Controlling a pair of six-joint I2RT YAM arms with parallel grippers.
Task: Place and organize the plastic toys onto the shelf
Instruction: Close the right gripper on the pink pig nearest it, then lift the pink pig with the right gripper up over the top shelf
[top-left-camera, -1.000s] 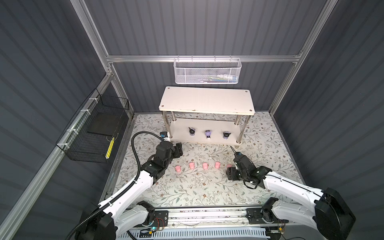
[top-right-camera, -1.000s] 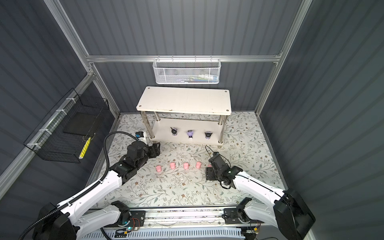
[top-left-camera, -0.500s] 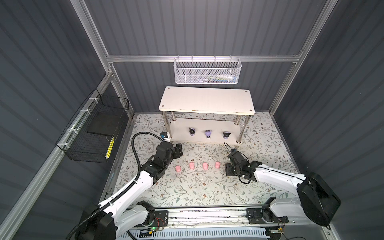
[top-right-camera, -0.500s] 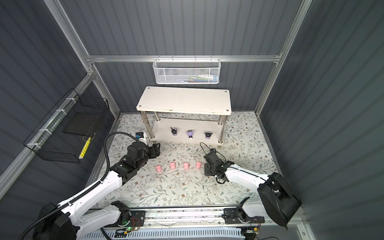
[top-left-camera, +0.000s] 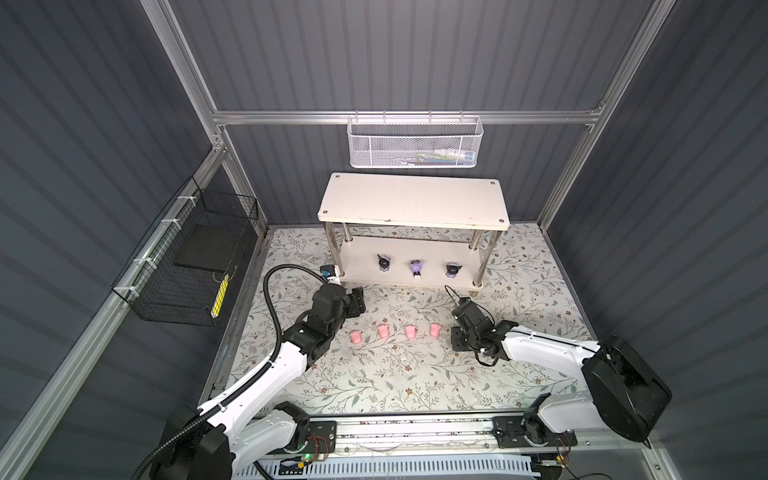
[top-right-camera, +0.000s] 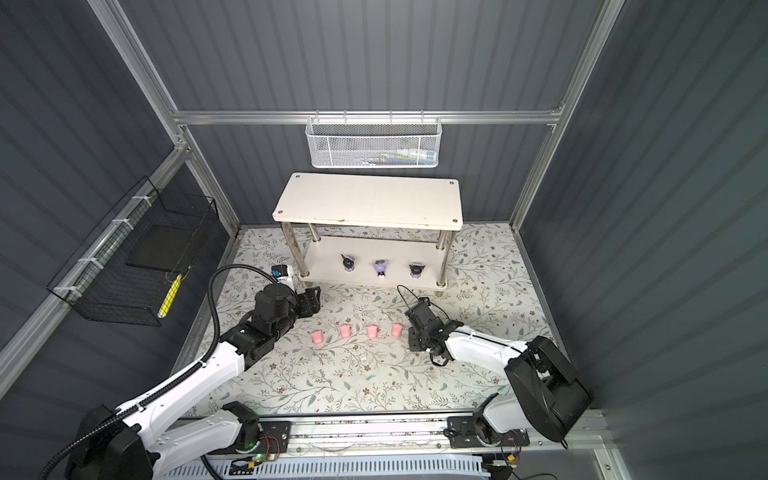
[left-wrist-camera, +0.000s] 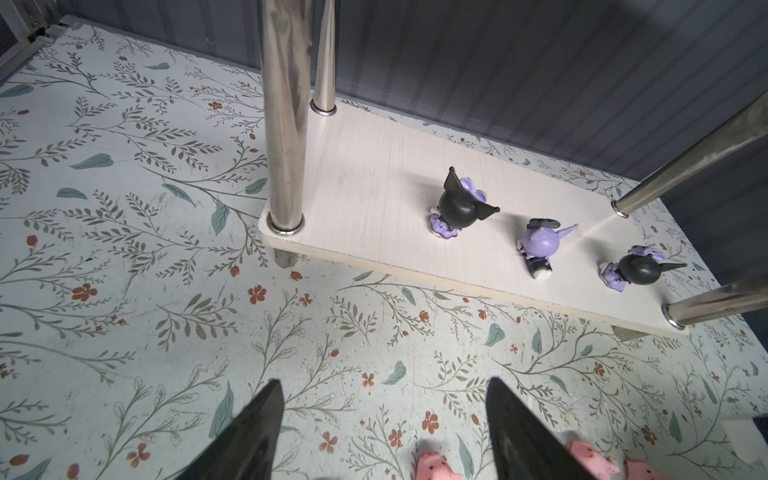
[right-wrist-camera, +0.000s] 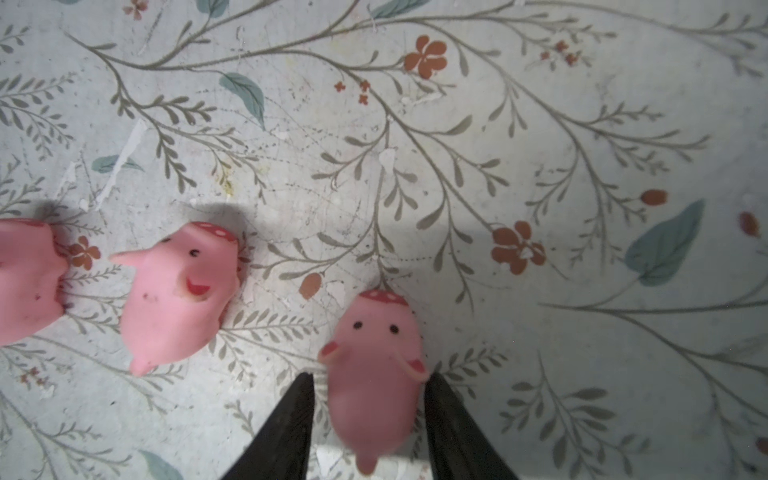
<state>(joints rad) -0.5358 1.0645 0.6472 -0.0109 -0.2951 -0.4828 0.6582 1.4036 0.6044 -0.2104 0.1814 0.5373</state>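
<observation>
Right tool (right-wrist-camera: 369, 375) has swung in over the end small pink plastic pig toy (right-wrist-camera: 374, 332), which sits between its fingers on the floral table (right-wrist-camera: 540, 124); can't tell if it's pinched yet. Left tool (left-wrist-camera: 384, 379) gapes wide, empty.

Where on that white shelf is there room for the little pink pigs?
The top board is wholly bare. On the lower board, the end between the left legs and the nearest purple figurine is free; three purple figurines line its front.
</observation>
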